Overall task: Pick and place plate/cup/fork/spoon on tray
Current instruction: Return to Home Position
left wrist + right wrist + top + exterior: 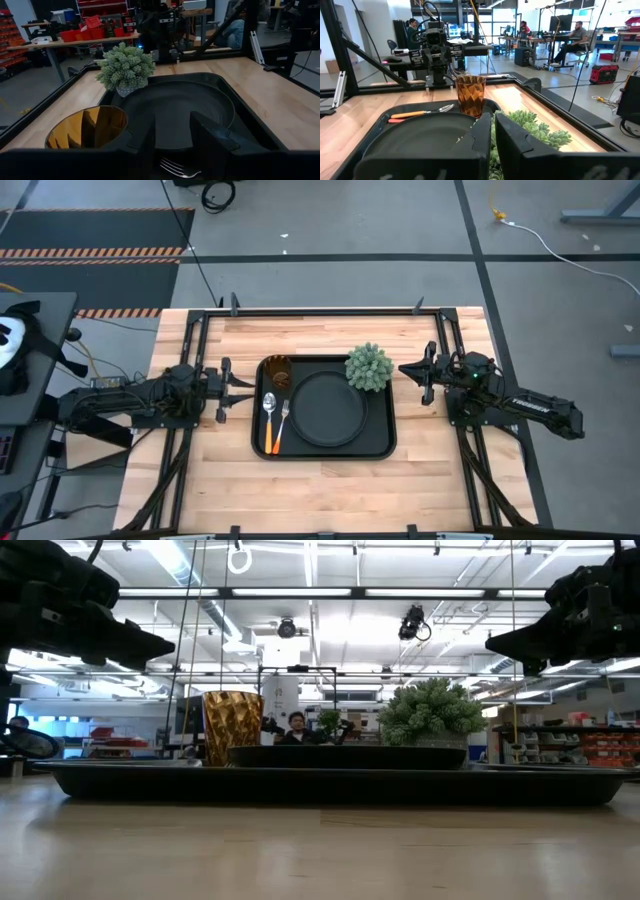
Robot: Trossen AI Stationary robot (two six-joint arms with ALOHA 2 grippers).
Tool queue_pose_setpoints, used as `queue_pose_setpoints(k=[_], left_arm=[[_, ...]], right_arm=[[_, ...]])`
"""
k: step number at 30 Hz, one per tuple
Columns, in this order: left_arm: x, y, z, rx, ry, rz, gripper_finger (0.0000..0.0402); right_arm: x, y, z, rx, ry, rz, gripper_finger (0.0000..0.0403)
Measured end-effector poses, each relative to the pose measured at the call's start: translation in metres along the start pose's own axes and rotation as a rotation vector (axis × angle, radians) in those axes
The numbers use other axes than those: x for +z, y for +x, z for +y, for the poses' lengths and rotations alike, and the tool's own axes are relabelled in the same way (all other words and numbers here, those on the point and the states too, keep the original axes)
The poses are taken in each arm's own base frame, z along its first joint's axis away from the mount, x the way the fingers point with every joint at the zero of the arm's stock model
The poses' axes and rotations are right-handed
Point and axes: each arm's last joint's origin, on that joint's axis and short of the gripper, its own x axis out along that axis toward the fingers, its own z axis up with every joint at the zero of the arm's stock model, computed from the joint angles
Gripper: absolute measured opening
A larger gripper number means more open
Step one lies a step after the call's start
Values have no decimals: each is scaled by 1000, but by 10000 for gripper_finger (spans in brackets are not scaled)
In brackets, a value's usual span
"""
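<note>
While plate (327, 409), cup (278, 369), fork (281, 427) and spoon (269, 420) all sit on the tray (385, 448), we see both arms outside it: left gripper (232, 386) fingers apart, right gripper (418, 372) nearly closed.

Both arms are built from dark, nearly black segments, chunky at the joints, with black cables strung along them. A small green light is seen on the right arm near its wrist, and pale lettering is printed along its forearm, too small to be read. The left gripper (238, 389) and right gripper (407, 368) are made in the same matte black. Tapered, pointed fingers (212, 142) are shown up close, plain and unmarked.
</note>
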Motion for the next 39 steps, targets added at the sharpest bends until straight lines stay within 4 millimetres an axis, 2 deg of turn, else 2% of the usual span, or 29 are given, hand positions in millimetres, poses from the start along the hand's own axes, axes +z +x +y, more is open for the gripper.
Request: queue_pose_setpoints(k=[10, 24, 31, 39], left_arm=[[6, -4, -3, -19, 10, -75, 128], [7, -5, -3, -22, 11, -86, 128], [8, -5, -12, -111, 14, -95, 128], [8, -5, -14, -127, 15, -96, 128]], right_arm=[[0, 0, 0, -1, 0, -2, 32], [1, 0, 0, 0, -2, -8, 32], [1, 0, 0, 0, -2, -8, 32], [1, 0, 0, 0, -1, -8, 32]])
